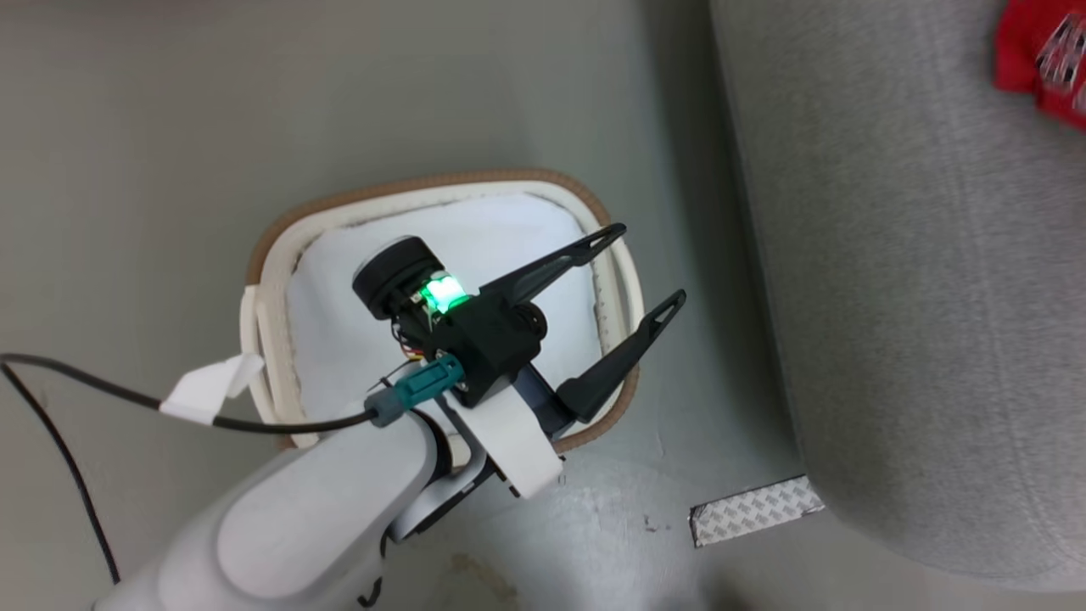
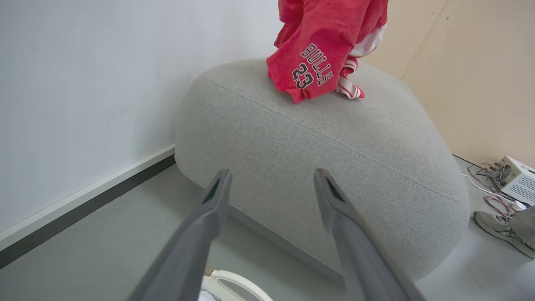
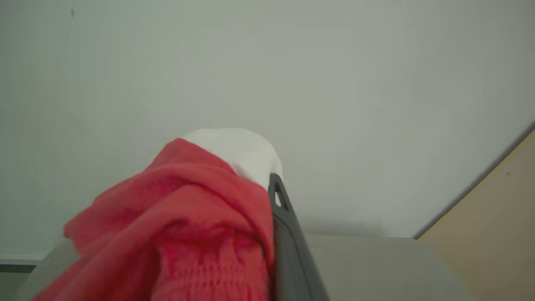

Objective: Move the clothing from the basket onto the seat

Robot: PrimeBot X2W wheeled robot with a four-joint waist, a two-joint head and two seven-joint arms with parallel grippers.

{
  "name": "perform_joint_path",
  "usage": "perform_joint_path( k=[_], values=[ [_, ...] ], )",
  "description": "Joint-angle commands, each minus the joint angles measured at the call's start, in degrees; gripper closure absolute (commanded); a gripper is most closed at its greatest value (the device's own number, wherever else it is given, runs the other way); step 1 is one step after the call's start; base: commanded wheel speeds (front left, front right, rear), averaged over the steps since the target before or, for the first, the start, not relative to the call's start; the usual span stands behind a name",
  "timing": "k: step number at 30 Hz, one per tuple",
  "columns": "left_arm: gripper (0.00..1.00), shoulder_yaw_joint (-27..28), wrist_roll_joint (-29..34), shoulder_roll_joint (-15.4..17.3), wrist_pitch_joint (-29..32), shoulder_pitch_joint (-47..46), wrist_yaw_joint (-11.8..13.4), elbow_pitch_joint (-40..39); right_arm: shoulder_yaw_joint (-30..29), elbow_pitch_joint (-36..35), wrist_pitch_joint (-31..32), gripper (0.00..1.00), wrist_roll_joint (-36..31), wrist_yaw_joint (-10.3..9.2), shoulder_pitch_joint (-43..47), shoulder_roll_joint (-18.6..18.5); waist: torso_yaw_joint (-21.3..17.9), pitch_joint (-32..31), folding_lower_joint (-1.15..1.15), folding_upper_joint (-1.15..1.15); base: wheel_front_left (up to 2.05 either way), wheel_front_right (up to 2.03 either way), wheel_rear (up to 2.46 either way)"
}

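My right end effector [image 3: 250,182] grips the clothing [image 2: 317,50], hanging onto the seat [image 2: 317,167] below; left end effector [image 1: 649,265] spread, empty.

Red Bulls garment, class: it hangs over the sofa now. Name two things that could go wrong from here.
1. The red Bulls garment is draped over the right gripper's finger; on opening it may cling and lift away again.
2. The left gripper hangs open above the basket rim; a careless move might catch it.
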Motion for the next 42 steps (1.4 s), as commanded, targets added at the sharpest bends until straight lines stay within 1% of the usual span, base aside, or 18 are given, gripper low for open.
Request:
perform_joint_path(
  k=[1,4,6,8,9,14,15,16,17,19,22,24,26,28,31,34,39,42],
  values=[
    [0.0,0.03,0.55,0.46,0.11,-0.78,0.03,-0.37,0.15,2.43,0.29,1.0,-0.52,-0.14,0.51,1.08,1.09,1.77,-0.01,0.0,0.0,0.0,0.0],
    [0.0,-0.07,0.64,0.31,-0.01,-1.19,0.07,-0.31,1.53,7.13,2.26,1.0,-1.39,-0.14,1.26,2.85,1.73,2.49,-0.01,0.0,0.0,0.0,0.0],
    [0.0,-0.17,0.59,0.09,-0.31,-1.3,0.01,0.02,3.67,9.37,5.66,1.0,-1.21,-0.14,1.99,3.92,2.17,2.54,-0.01,0.0,0.0,0.0,0.0],
    [0.0,-0.17,0.39,0.06,-0.63,-1.21,0.03,0.37,5.96,10.68,9.39,1.0,-0.42,-0.14,2.4,3.72,2.44,2.39,-0.01,0.0,0.0,0.0,0.0],
    [0.0,-0.17,0.39,0.06,-0.63,-1.21,0.03,0.37,5.96,10.68,9.39,1.0,-0.42,-0.14,2.4,3.72,2.44,2.39,-0.01,0.0,0.0,0.0,0.0],
    [0.0,-0.31,-0.38,-0.31,-1.49,-0.37,0.07,1.54,10.79,12.79,17.32,1.0,3.14,-0.14,3.34,3.64,2.71,0.78,-0.01,0.0,0.0,0.0,0.0],
    [0.0,-0.34,-0.47,-0.41,-1.81,-0.24,0.13,1.78,11.61,13.02,18.18,0.66,3.58,-0.14,3.33,3.32,2.7,0.26,-0.01,0.0,0.0,0.0,0.0],
    [0.0,-0.42,-0.48,-0.58,-1.98,-0.1,0.18,1.93,12.31,12.93,18.69,0.12,4.03,-0.14,3.16,3.02,2.7,-0.32,-0.01,0.0,0.0,0.0,0.0],
    [0.0,-0.47,-0.53,-0.74,-2.23,0.02,0.18,2.22,13.06,12.93,19.17,0.0,4.68,-0.14,3.1,2.85,2.7,-0.98,-0.01,0.0,0.0,0.0,0.0],
    [0.0,-0.53,-0.78,-0.9,-2.86,0.5,0.27,3.07,14.5,13.78,21.27,0.0,5.99,-0.14,3.82,2.58,2.6,-2.78,-0.01,0.0,0.0,0.0,0.0],
    [0.0,-0.65,-1.49,-1.32,-3.73,1.58,0.38,4.24,16.66,13.1,23.62,0.0,7.75,-0.14,4.31,1.43,2.37,-6.01,-0.01,0.0,0.0,0.0,0.0],
    [0.0,-0.7,-2.22,-1.62,-4.35,2.5,0.52,5.18,18.92,12.41,26.32,0.0,9.22,-0.14,5.88,0.81,2.2,-8.61,-0.01,0.0,0.0,0.0,0.0],
    [0.0,-0.67,-2.68,-1.92,-5.08,3.77,0.87,5.95,21.55,10.36,29.26,0.0,11.46,-0.14,7.18,0.1,1.93,-11.39,-0.01,0.0,0.0,0.0,0.0],
    [0.0,-0.55,-3.06,-2.16,-5.59,4.96,1.22,6.67,23.18,8.38,31.06,0.0,12.9,-0.14,8.19,-1.83,1.7,-14.0,-0.01,0.0,0.0,0.0,0.0],
    [0.0,-0.34,-3.89,-2.73,-6.56,6.76,1.58,7.57,25.16,5.54,33.01,0.0,14.81,-0.14,10.26,-3.58,1.59,-18.1,-0.01,0.0,0.0,0.0,0.0],
    [0.0,0.04,-4.82,-2.97,-7.19,8.5,2.13,8.31,25.69,3.16,35.44,0.0,16.0,-0.14,11.56,-6.47,1.63,-21.82,-0.01,0.0,0.0,0.0,0.0],
    [0.0,1.24,-6.24,-3.48,-7.83,11.6,3.04,9.19,25.26,-0.47,40.06,0.0,16.99,-0.14,13.59,-9.88,2.05,-27.8,-0.01,0.0,0.0,0.0,0.0],
    [0.0,2.36,-6.77,-3.57,-8.02,13.39,3.93,9.1,23.82,-4.61,38.71,0.0,16.8,-0.14,13.86,-11.34,2.65,-30.56,-0.01,0.0,0.0,0.0,0.0]
  ],
)
